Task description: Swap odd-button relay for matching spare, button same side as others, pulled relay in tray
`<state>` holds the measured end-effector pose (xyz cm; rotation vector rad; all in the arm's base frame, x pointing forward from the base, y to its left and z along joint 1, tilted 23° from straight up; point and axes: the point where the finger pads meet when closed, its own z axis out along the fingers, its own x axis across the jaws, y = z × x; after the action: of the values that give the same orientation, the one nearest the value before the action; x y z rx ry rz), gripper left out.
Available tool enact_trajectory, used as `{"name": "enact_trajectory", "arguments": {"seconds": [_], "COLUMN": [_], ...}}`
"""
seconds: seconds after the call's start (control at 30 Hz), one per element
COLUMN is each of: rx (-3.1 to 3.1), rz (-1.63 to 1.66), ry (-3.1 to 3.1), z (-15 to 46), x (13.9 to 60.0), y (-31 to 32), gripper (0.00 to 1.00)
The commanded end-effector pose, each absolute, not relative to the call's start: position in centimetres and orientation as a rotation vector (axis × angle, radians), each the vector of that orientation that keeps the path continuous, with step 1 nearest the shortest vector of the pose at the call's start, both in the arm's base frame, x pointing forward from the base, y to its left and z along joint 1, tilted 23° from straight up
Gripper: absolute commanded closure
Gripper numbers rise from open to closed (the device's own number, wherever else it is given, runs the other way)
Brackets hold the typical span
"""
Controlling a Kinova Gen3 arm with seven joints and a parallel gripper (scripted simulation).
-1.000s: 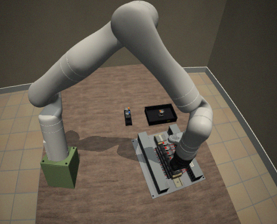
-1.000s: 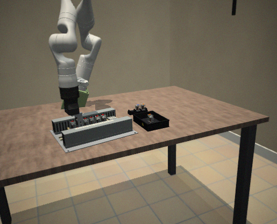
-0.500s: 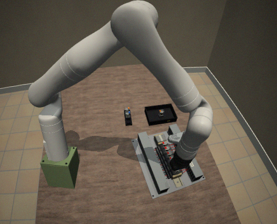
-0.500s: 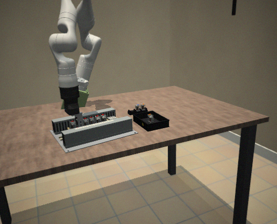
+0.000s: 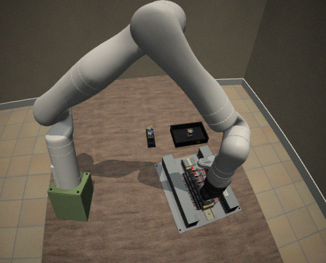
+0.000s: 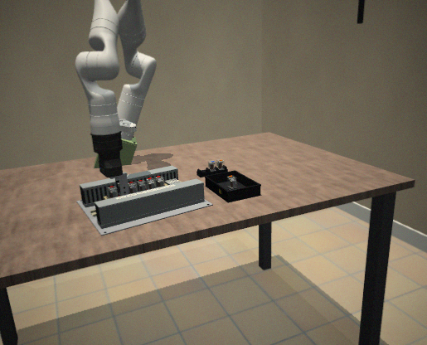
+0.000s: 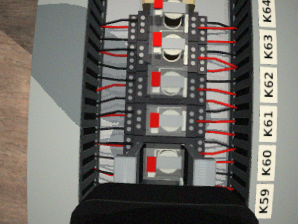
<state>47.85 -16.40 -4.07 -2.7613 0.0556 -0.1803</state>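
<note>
Pedestal (image 5: 70, 205) (image 6: 129, 157), green, at far left in the top view, under the arm's foot. Next, black holder (image 5: 151, 144) (image 6: 201, 172): orange-button relay (image 5: 149, 128) (image 6: 220, 164) and blue-button relay (image 5: 150, 135) (image 6: 211, 166) standing in it. Right of that, tray (image 5: 191, 145) (image 6: 245, 192): second orange-button relay (image 5: 190, 133) (image 6: 232, 182) inside, apart from the walls. Then panel (image 5: 168, 200) (image 6: 157, 219) with its relay row. Gripper (image 5: 209, 193) (image 6: 123, 183) (image 7: 162, 158) over the row, fingers partly open, closed on red-button relay (image 7: 170, 161) near label K60 (image 7: 266, 162). Its button matches neighbours' in colour and side; seating depth cannot be told.
</note>
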Motion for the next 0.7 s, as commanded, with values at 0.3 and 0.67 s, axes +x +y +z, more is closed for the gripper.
{"name": "enact_trajectory", "arguments": {"seconds": [0.3, 0.67], "rx": [-2.761, -2.763], "rz": [-0.184, -0.183], "ry": [0.058, 0.056], "z": [-3.86, -3.94], "x": [47.89, 47.88], "y": [-16.42, -16.48], "gripper": [1.00, 1.00]}}
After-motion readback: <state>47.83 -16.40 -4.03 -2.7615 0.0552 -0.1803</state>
